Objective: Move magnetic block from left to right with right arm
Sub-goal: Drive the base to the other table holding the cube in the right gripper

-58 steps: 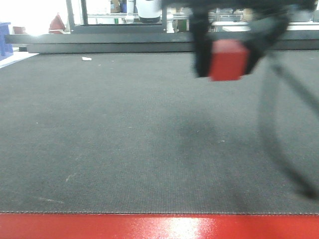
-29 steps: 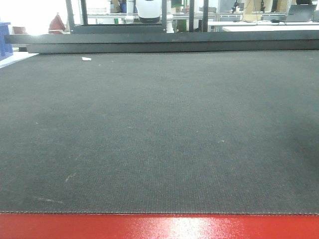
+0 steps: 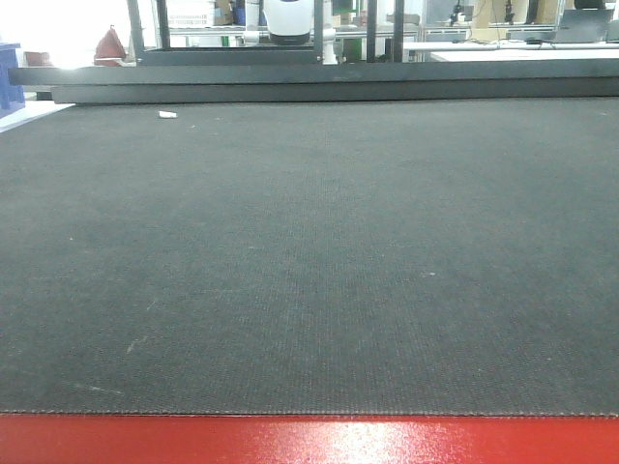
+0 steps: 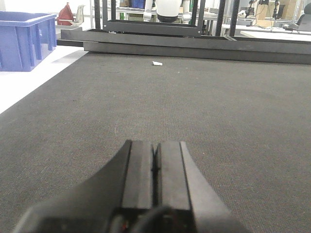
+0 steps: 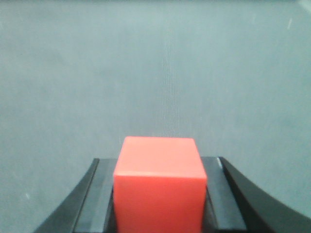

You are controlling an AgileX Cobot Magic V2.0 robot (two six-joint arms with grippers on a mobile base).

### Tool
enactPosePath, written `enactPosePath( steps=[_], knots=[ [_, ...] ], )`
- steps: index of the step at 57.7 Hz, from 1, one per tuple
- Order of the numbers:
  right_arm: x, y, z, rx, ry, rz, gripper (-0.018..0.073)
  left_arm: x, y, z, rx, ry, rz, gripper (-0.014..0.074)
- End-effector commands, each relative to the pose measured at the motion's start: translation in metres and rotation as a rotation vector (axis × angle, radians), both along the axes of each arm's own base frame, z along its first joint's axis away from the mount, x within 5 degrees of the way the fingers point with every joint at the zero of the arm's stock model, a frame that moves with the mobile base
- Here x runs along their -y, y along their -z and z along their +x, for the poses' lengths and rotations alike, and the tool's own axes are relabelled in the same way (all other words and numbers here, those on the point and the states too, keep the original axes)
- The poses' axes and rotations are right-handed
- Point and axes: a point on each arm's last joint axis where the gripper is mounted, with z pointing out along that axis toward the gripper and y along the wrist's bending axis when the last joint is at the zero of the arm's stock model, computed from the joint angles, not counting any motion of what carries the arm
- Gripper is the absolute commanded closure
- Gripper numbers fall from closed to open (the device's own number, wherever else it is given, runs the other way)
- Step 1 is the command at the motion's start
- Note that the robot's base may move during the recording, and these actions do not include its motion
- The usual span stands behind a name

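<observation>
The magnetic block (image 5: 160,187), a small red cube, is clamped between the two black fingers of my right gripper (image 5: 159,167) in the right wrist view, held over the dark mat. The jaws press on its left and right faces. My left gripper (image 4: 155,145) is held well above the mat in the left wrist view, its two pads pressed together with nothing between them. Neither gripper nor the block appears in the front view.
A dark woven mat (image 3: 309,261) covers the table, with a red strip (image 3: 309,440) along its near edge. A blue crate (image 4: 24,39) stands far left, a small white scrap (image 4: 157,63) lies near the back, and a dark metal frame (image 4: 194,41) runs across the far edge.
Two seconds ago my right gripper held the red block at the upper right of the front view. It has since left that view, which now holds only the mat.
</observation>
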Motion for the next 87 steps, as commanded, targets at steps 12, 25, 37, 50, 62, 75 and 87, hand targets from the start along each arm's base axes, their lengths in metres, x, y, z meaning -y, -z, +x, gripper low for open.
enactPosePath(
  steps=[12,25,37,50,62,75,87],
  knots=[
    [0.002,-0.022,-0.036,0.286,0.011,-0.058,0.0246,0.0,-0.005,-0.001,0.08,0.001,-0.017,0.0722],
    [0.002,-0.027,-0.043,0.343,0.013,-0.057,0.0246,0.0,-0.005,-0.001,0.08,0.001,-0.017,0.0722],
    [0.002,-0.027,-0.043,0.342,0.013,-0.057,0.0246,0.0,-0.005,-0.001,0.08,0.001,-0.017,0.0722],
    [0.002,-0.027,-0.043,0.342,0.013,-0.057,0.0246,0.0,-0.005,-0.001,0.08,0.001,-0.017,0.0722],
    [0.002,-0.027,-0.043,0.342,0.013,-0.057,0.0246,0.0,-0.005,-0.001,0.08,0.001,-0.017,0.0722],
    [0.002,-0.027,-0.043,0.342,0.013,-0.057,0.0246,0.0,-0.005,-0.001,0.08,0.001,-0.017,0.0722],
    [0.002,-0.027,-0.043,0.342,0.013,-0.057,0.0246,0.0,-0.005,-0.001,0.08,0.001,-0.017,0.0722]
  ],
)
